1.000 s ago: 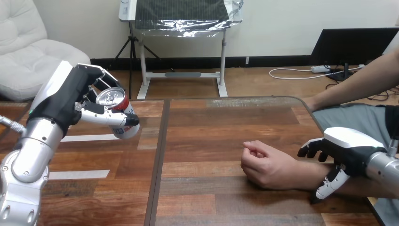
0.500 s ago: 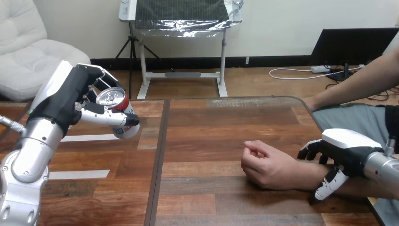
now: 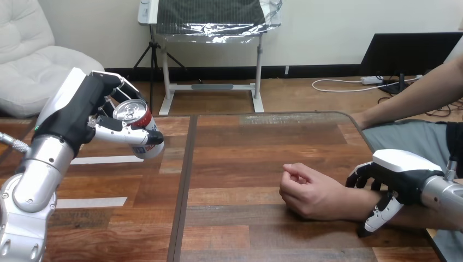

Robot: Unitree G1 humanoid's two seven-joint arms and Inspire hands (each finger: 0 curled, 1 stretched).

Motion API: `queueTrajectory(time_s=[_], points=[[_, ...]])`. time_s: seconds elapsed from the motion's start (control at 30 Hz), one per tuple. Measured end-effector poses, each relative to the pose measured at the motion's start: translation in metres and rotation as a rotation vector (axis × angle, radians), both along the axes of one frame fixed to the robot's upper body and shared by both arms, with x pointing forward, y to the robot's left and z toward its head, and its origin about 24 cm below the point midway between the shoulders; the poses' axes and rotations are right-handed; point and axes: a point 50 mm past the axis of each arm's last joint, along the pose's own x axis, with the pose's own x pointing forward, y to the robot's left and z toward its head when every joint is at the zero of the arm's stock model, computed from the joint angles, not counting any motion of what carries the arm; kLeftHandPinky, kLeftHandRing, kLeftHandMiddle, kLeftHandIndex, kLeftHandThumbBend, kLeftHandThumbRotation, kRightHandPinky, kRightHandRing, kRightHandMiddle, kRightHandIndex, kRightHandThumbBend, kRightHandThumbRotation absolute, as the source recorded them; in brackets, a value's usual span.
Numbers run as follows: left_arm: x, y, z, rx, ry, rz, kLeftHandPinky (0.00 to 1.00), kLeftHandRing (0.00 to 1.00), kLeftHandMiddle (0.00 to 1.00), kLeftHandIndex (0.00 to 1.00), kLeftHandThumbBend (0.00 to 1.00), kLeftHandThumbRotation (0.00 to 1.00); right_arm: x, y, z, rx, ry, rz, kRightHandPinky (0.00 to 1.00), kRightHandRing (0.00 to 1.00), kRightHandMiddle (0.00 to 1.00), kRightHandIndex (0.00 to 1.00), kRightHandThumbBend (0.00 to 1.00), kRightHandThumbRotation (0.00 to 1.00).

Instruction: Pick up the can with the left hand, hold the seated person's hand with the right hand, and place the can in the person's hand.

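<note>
The left hand, raised at the left, wraps fingers and thumb round the tilted can above the bench. The right hand clasps the person's wrist, fingers over, thumb on the near side.

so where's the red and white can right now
Head view, left side: the red and white can is gripped, tilted, in the left hand above the wooden table, apart from the person's hand.

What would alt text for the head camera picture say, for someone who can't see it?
The robot's left hand holds a can tilted in the air above the left side of a wooden table. At the right, its right hand is curled round a seated person's wrist; the person's hand rests loosely closed on the table.
</note>
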Motion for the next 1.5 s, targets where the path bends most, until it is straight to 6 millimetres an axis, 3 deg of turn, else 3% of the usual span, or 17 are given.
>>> queueTrajectory(time_s=[0.77,1.1,1.5], points=[[0.0,0.001,0.001,-0.002,-0.003,0.004,0.27,0.31,0.39,0.41,0.84,0.0,0.003,0.006,0.0,-0.01,0.033,0.037,0.54,0.62,0.66,0.67,0.93,0.18],[0.0,0.002,0.002,-0.002,-0.011,0.006,0.25,0.29,0.37,0.42,0.84,0.0,0.005,0.008,0.0,0.006,0.041,0.025,0.57,0.6,0.64,0.68,0.97,0.15],[0.0,0.002,0.002,-0.002,-0.011,0.006,0.23,0.27,0.37,0.42,0.85,0.0,0.007,0.01,-0.001,0.027,0.043,0.01,0.53,0.57,0.62,0.67,1.0,0.12]])
